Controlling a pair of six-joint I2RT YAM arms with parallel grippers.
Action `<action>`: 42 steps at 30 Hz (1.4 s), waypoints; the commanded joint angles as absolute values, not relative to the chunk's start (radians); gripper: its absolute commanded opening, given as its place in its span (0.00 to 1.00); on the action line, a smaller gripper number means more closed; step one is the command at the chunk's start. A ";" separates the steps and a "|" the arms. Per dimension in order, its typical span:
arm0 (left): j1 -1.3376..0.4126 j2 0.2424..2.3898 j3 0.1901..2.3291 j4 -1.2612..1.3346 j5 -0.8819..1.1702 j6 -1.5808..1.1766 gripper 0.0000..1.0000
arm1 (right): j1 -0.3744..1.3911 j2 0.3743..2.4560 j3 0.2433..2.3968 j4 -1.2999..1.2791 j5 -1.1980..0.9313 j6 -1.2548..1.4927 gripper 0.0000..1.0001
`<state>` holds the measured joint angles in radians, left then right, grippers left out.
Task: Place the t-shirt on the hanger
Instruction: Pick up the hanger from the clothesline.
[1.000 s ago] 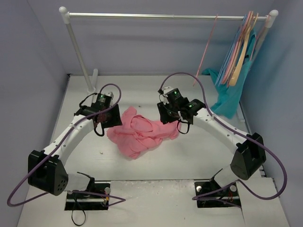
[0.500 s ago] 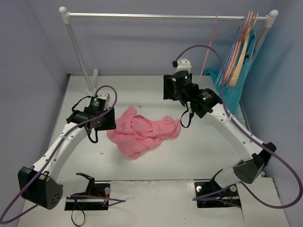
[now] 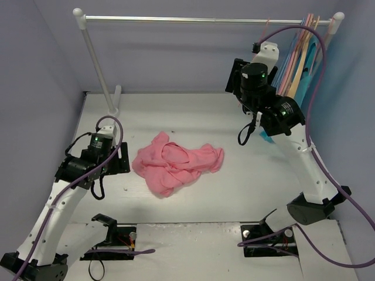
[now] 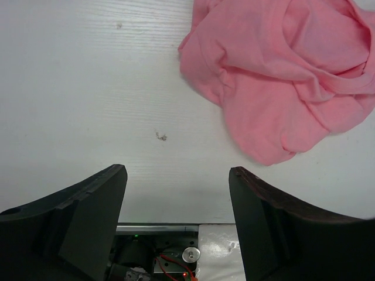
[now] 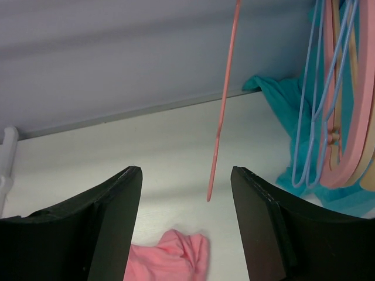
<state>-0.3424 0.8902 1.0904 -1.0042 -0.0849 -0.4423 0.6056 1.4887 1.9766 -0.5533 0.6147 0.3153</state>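
Lying crumpled on table [image 3: 246, 187], t-shirt [image 3: 176, 164] (hanger [image 5: 221, 111] hangs well apart, R).

Brightly, evenly lit from overhead; soft faint shadows on the table [image 3: 193, 205]; sharp throughout, slightly soft at wrist views' bottom edges.

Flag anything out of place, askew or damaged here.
The t-shirt lies crumpled in a heap in the middle of the table, not spread flat. At the far right, the teal garment sags onto the table below the bunched hangers. Nothing looks spilled or broken.
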 commanded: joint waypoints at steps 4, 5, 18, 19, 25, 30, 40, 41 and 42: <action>-0.347 0.854 1.134 -1.091 -0.141 -0.453 0.71 | 0.519 1.503 1.951 -0.486 0.623 0.295 0.64; -0.347 0.851 1.138 -1.095 -0.143 -0.449 0.71 | 0.500 1.509 1.957 -0.491 0.617 0.298 0.64; -0.347 0.775 1.161 -1.190 -0.169 -0.469 0.71 | 0.285 1.741 2.075 -0.442 0.385 0.304 0.52; -0.347 0.769 1.161 -1.196 -0.170 -0.472 0.71 | 0.285 1.752 2.079 -0.443 0.382 0.305 0.50; -0.347 0.739 1.163 -1.221 -0.176 -0.483 0.71 | 0.288 1.753 2.063 -0.434 0.367 0.319 0.16; -0.347 0.739 1.175 -1.220 -0.176 -0.476 0.71 | 0.311 1.735 2.092 -0.430 0.370 0.264 0.00; -0.350 0.778 1.187 -1.189 -0.138 -0.460 0.71 | 0.466 1.641 2.149 -0.337 0.373 -0.009 0.00; -0.350 0.782 1.187 -1.184 -0.127 -0.460 0.71 | 0.472 1.620 2.135 -0.339 0.353 -0.018 0.00; -0.351 0.784 1.187 -1.181 -0.121 -0.460 0.71 | 0.476 1.608 2.123 -0.341 0.324 -0.020 0.00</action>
<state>-0.3435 0.7624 1.1446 -1.2209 -0.1436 -0.4713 0.4751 1.7123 2.0987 -0.4450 0.3611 0.0555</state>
